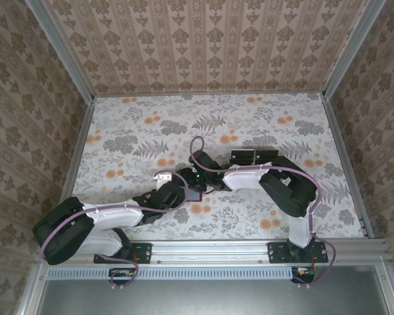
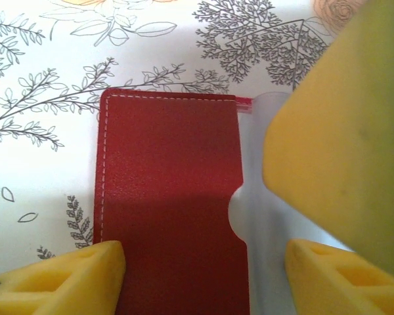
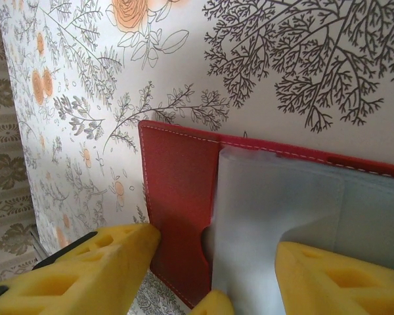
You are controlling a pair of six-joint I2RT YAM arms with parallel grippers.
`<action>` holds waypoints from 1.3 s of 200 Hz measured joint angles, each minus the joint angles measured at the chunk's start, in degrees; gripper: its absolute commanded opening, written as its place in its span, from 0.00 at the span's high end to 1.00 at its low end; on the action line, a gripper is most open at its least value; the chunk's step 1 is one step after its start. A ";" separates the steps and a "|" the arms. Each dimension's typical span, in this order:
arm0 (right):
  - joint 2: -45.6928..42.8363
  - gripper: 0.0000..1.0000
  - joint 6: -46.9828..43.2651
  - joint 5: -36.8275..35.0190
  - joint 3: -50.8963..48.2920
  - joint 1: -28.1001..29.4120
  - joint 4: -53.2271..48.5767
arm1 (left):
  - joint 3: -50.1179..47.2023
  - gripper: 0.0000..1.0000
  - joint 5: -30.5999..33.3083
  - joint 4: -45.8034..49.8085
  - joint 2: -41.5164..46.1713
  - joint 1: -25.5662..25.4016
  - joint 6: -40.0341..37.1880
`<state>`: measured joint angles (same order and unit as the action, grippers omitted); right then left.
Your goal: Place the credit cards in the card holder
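The floral counter [image 1: 138, 131] carries the card holder [image 1: 194, 195] at its middle. The left arm [image 1: 111, 216] and right arm [image 1: 282, 187] reach in to the holder from either side, their wrists nearly meeting above it. What may be the credit cards [image 1: 253, 157], a dark flat shape too small to make out, lies beyond the holder past the right arm. The left tool [image 2: 203, 279] stands open, one finger over the holder's red corner and the other over its clear pocket [image 2: 259, 197]. The right tool [image 3: 217, 266] is likewise open, one finger at the holder's red edge and the other over the pocket. Neither tool carries a card, and I cannot tell whether the fingers press on the holder or hover just above it. The holder lies flat and opened, with a rounded notch [image 2: 238, 211] where the red panel meets the pocket. The main risk, as I judge it, is crowding: two tools over so small a holder may knock fingers or shove it across the counter. Fingers resting on the pocket could pinch its mouth shut, jamming a card at the notch. If both tools lift away to fetch a card, the holder may fold closed.
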<state>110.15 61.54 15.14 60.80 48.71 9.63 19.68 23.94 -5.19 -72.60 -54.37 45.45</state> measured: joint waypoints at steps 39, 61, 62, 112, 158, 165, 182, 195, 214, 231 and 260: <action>-1.44 0.37 -0.28 0.11 -0.22 -0.55 -0.61 | 0.28 0.36 1.62 -0.28 -1.18 -0.37 1.29; -4.90 0.37 -1.03 -0.46 -1.20 -1.25 -1.49 | 0.28 0.36 1.84 -0.46 -1.29 -0.39 1.64; -5.11 0.37 -1.09 -0.52 -1.25 -1.29 -1.55 | 0.28 0.36 1.86 -0.46 -1.29 -0.39 1.68; -9.03 0.37 -2.01 -2.69 -2.45 -2.45 -2.32 | 0.24 0.36 2.10 -1.07 -1.62 -0.42 2.38; -7.63 0.37 -1.99 -2.69 -3.08 -2.45 -2.49 | 0.24 0.36 2.29 -1.14 -1.66 -0.42 2.56; -7.15 0.37 -1.99 -2.69 -3.08 -2.43 -2.49 | 0.24 0.36 2.27 -1.11 -1.66 -0.42 2.54; -6.12 0.37 -1.99 -2.67 -3.08 -2.34 -2.51 | 0.24 0.36 2.27 -1.14 -1.66 -0.42 2.56; -5.49 0.37 -1.99 -2.58 -3.08 -2.34 -2.49 | 0.24 0.36 2.29 -1.14 -1.66 -0.42 2.56; -4.48 0.37 -1.99 -2.36 -3.06 -2.34 -2.43 | 0.24 0.36 2.27 -1.14 -1.66 -0.42 2.56; -3.28 0.38 -1.99 -2.03 -3.04 -2.34 -2.14 | 0.24 0.36 2.27 -1.14 -1.66 -0.42 2.56; -2.73 0.38 -1.99 -1.31 -2.43 -2.29 -1.99 | 0.24 0.36 2.27 -1.14 -1.66 -0.42 2.56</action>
<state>107.42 59.55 13.82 58.37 46.41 7.64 19.92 26.22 -6.33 -74.26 -54.78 48.01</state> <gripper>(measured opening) 0.626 0.641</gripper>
